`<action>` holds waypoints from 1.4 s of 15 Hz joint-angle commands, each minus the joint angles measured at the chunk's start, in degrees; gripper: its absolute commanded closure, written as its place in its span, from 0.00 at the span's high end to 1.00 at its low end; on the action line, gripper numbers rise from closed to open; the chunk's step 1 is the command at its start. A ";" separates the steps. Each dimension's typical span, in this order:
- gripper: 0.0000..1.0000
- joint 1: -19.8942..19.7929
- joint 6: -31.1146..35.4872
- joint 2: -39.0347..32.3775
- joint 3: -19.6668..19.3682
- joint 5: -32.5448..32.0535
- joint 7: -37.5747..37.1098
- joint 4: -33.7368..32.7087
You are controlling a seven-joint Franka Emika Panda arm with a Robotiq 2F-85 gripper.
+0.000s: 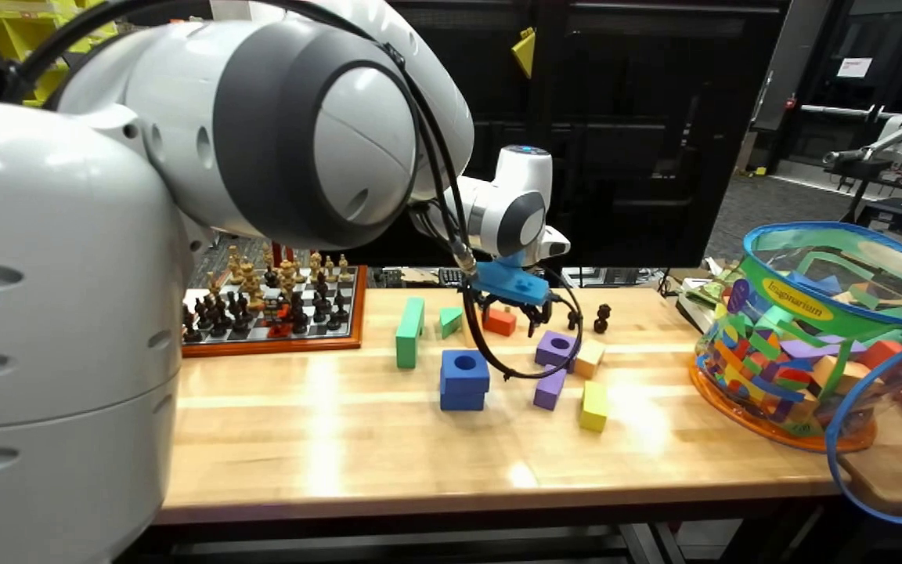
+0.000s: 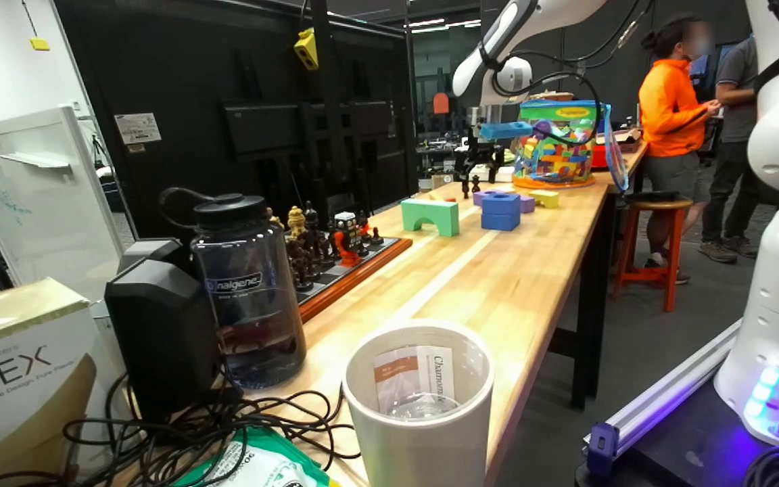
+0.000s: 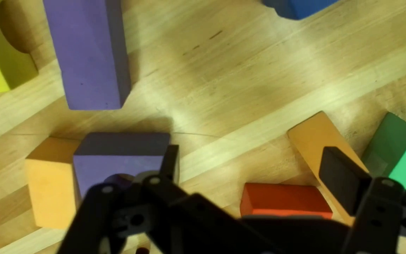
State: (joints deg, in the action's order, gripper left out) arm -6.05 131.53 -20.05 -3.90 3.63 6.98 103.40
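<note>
In the wrist view, the pincer (image 3: 254, 173) is spread wide and grips nothing; a red block (image 3: 284, 197) shows within its span, low and right of centre. In an exterior view it hangs over the tabletop (image 1: 388, 454), near mid-frame. In an exterior view it appears upper right, beyond stacked blue blocks (image 2: 501, 213). This seems a reaching step; gripping would call for centring on one block, then lowering.

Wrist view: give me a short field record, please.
Tool: open gripper, holding nothing
Seen between jaws: red block, partly hidden
Partly behind one jaw: slim orange block
Partly behind the other: holed purple block
Beside that: wider orange block
Beside slim one: green triangular block
Upper left: yellow arch block, long purple block
Top edge: blue block, cut off
</note>
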 commanded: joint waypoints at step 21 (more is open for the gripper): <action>1.00 -6.83 -7.10 -10.41 2.27 3.41 18.66 -13.97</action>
State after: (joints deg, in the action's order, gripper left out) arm -11.98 125.08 -28.87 -2.42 7.23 25.65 92.27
